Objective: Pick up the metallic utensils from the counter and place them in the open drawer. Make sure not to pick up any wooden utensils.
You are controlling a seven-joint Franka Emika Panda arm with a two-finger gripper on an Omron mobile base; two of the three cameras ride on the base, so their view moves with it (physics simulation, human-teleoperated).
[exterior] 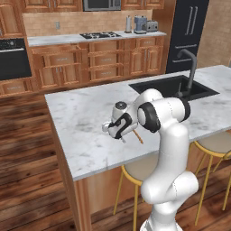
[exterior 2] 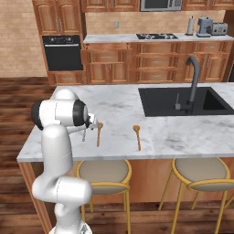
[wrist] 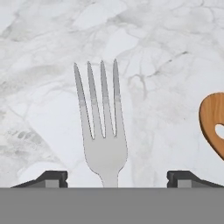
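A: Claw (wrist: 117, 179) spread wide, holding nothing; one dark tip either side of the fork (wrist: 102, 131) on the marble worktop (wrist: 166, 52). Fork's handle is cut off at the lower edge.

B: Base views?

A: The arm hides part of the fork there. A wooden spoon (exterior 2: 98, 133) lies just beside the hand, a second spoon (exterior 2: 137, 136) further right. The knife I cannot make out.

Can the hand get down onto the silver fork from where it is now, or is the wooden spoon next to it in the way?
Probably yes. In the hand view the open hand straddles the fork, one fingertip on each side on bare marble. The wooden spoon lies off to one side, outside the fingertips, apart from the fork.
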